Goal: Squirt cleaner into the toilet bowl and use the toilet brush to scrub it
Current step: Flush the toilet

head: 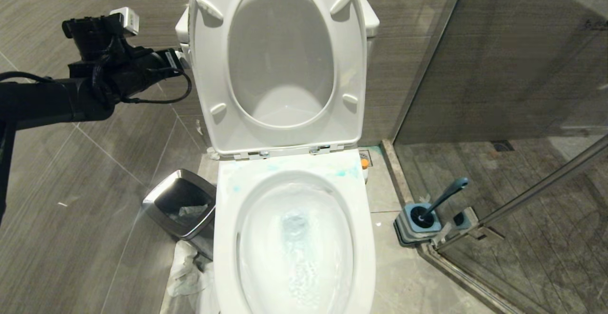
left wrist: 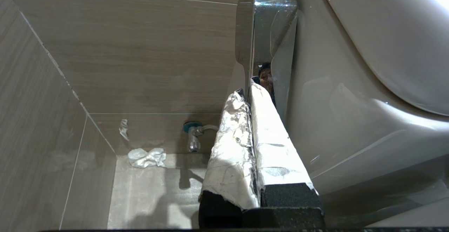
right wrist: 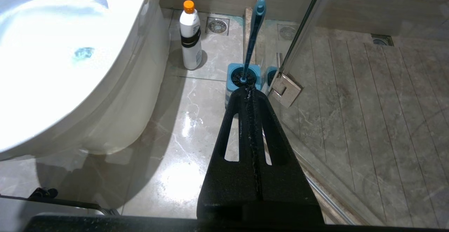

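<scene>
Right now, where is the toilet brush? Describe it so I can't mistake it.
Start at the white toilet bowl and look to its right, to the floor by the glass shower door. There a square grey-blue holder stands, and the toilet brush sits in it. Its slim teal handle leans up, unlike the white orange-capped bottle nearer the wall.

The right gripper (right wrist: 249, 91) hangs above the floor (right wrist: 196, 119), fingers (right wrist: 238, 126) pressed together, tips before the holder (right wrist: 233, 74) where the brush (right wrist: 253, 39) stands. A white bottle (right wrist: 190, 46) stands between the holder and the bowl (right wrist: 52, 77), beside a floor drain (right wrist: 217, 25).
</scene>
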`<state>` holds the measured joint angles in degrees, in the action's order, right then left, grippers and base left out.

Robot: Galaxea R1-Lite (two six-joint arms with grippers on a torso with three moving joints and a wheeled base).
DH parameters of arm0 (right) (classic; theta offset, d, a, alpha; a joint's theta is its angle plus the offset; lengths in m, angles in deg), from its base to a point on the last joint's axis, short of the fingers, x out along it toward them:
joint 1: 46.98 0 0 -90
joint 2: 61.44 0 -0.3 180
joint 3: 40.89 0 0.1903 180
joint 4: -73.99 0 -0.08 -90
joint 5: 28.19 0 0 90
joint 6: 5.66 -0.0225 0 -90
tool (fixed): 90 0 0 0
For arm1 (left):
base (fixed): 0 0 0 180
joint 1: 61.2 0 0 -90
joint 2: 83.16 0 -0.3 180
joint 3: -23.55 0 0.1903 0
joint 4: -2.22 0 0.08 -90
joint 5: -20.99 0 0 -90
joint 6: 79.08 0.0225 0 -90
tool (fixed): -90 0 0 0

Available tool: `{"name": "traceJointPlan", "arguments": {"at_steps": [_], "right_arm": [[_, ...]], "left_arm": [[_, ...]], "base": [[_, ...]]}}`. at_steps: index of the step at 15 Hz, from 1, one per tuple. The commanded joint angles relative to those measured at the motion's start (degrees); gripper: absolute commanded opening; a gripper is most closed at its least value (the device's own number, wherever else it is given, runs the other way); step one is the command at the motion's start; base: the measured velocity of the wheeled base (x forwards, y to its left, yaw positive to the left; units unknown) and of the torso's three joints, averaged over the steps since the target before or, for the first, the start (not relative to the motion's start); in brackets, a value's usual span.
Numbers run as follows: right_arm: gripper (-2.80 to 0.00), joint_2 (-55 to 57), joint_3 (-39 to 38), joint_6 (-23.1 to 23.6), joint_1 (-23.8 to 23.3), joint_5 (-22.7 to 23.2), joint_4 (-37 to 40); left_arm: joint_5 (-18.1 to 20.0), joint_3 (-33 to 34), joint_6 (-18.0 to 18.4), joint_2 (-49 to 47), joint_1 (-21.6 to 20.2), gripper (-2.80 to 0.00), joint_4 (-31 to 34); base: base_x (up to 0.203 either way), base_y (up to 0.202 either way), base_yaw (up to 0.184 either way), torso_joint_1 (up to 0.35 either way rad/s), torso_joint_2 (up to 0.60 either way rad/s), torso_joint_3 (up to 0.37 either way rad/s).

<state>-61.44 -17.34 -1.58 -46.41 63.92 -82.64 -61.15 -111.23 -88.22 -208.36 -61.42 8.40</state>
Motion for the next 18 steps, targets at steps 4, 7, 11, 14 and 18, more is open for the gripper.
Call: {"name": "traceJointPlan", "arguments": {"at_steps": [4,7,11,14,18], "right_arm": [[-2.80,0.1,0.0,0.1,0.0,0.0,0.0],[-2.80,0.1,0.0,0.1,0.0,0.0,0.0],[-2.80,0.1,0.0,0.1,0.0,0.0,0.0],[-2.80,0.1,0.0,0.1,0.0,0.0,0.0],[-2.80,0.1,0.0,0.1,0.0,0.0,0.0]], "left_arm": [[0.0,0.0,-0.4,5.4,-0.8,-2.80,-0.3],[-0.2,0.0,-0.6,8.1,-1.0,-2.80,-0.4],[-0.1,0.0,0.0,11.8,-1.5,-2.80,-0.6],[2.6,-0.1,-1.7,15.0,-2.1,-2.80,0.9],[3.4,-0.5,-4.2,17.4,-3.3,-2.80,9.4]], "base": [[0.000,0.000,0.000,0.000,0.00,0.000],[0.000,0.000,0.000,0.000,0.00,0.000],[0.000,0.000,0.000,0.000,0.00,0.000],[0.000,0.000,0.000,0.000,0.00,0.000],[0.000,0.000,0.000,0.000,0.00,0.000]]}}
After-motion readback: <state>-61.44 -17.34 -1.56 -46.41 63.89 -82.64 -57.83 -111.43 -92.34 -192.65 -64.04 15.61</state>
